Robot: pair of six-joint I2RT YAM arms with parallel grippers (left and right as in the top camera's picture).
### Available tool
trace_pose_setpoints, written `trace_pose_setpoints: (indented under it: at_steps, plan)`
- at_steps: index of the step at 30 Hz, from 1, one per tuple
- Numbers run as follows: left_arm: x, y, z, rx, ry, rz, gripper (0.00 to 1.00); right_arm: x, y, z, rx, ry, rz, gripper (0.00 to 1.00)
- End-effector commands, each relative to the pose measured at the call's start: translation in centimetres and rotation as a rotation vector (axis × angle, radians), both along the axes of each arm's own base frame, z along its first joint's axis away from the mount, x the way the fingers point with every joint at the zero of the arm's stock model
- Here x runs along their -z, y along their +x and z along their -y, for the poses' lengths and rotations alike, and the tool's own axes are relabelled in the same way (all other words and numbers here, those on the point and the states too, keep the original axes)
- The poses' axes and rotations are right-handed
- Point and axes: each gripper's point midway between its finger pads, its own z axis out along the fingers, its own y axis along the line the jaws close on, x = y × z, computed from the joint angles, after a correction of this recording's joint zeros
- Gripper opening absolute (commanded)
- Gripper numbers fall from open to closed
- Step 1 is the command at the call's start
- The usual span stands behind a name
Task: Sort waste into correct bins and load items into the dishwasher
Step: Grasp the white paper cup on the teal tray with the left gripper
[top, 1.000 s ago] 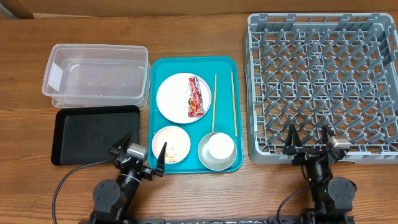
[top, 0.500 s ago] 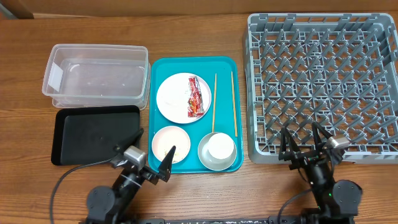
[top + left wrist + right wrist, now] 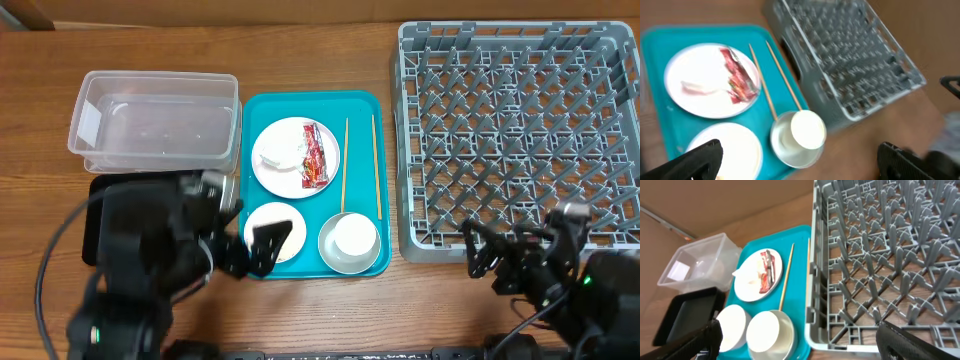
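Since nothing's been sorted yet, the wrapper [image 3: 315, 155] lies on the plate [image 3: 278, 162] in the teal tray [image 3: 365, 110], and the left gripper [image 3: 250, 250] and right gripper [image 3: 497, 258] hang wide open, empty, ready to grab.

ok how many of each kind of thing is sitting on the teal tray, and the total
plate: 1
bowls, the small pale bowl and the whitish bowl: 2
cup: 1
chopsticks: 2
wrapper: 1
tissue: 1
total: 8
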Motion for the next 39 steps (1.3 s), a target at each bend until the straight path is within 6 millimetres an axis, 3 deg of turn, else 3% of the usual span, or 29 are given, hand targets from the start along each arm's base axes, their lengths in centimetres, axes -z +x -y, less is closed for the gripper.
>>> trace_pose_setpoints:
  at_steps: [1, 4, 8, 11, 15, 19, 21, 27, 30, 33, 36, 37, 39]
  plan:
    - [-2.7, 0.2, 2.3, 0.099, -0.129, -0.077, 1.0, -3.2, 0.0, -0.5, -0.026, 0.017, 0.018, 1.0]
    - [-2.5, 1.1, 3.6, 0.167, -0.174, -0.122, 1.0, -4.8, -0.1, -1.0, -0.055, 0.033, 0.035, 1.0]
    - [1.3, 2.2, 4.3, 0.137, -0.061, -0.232, 1.0, -5.1, 0.0, -1.1, -0.056, 0.04, 0.039, 1.0]
    - [5.3, 2.7, 5.0, 0.101, 0.122, -0.297, 1.0, -3.6, -0.2, -1.1, -0.052, 0.048, -0.046, 1.0]
    - [9.1, 2.6, 7.2, 0.135, 0.302, -0.326, 1.0, -1.2, -0.3, -1.1, -0.053, 0.046, -0.18, 1.0]
    - [12.7, 3.7, 7.4, 0.011, 0.429, -0.394, 1.0, 0.6, -0.3, -1.1, -0.051, 0.05, -0.291, 1.0]
    - [14.3, 4.3, 8.6, 0.008, 0.437, -0.42, 0.89, 1.0, -0.1, -1.1, -0.05, 0.051, -0.317, 1.0]
    - [18.4, 5.1, 10.9, 0.006, 0.441, -0.503, 0.72, 1.2, 0.2, -1.3, -0.057, 0.058, -0.331, 1.0]
    - [19.8, 5.2, 11.2, 0.009, 0.454, -0.526, 0.5, 1.2, 0.2, -1.3, -0.057, 0.058, -0.332, 1.0]
    - [20.4, 5.2, 11.3, 0.017, 0.457, -0.541, 0.33, 1.2, 0.2, -1.3, -0.057, 0.058, -0.332, 1.0]
    - [20.6, 5.0, 11.2, 0.021, 0.466, -0.549, 0.09, 1.2, 0.2, -1.3, -0.057, 0.058, -0.331, 1.0]
    - [20.5, 5.0, 11.3, 0.022, 0.463, -0.547, 0.04, 1.1, 0.3, -1.3, -0.057, 0.058, -0.329, 1.0]
    - [19.6, 5.1, 11.4, 0.027, 0.438, -0.543, 0.04, 1.1, 0.3, -1.3, -0.057, 0.058, -0.328, 1.0]
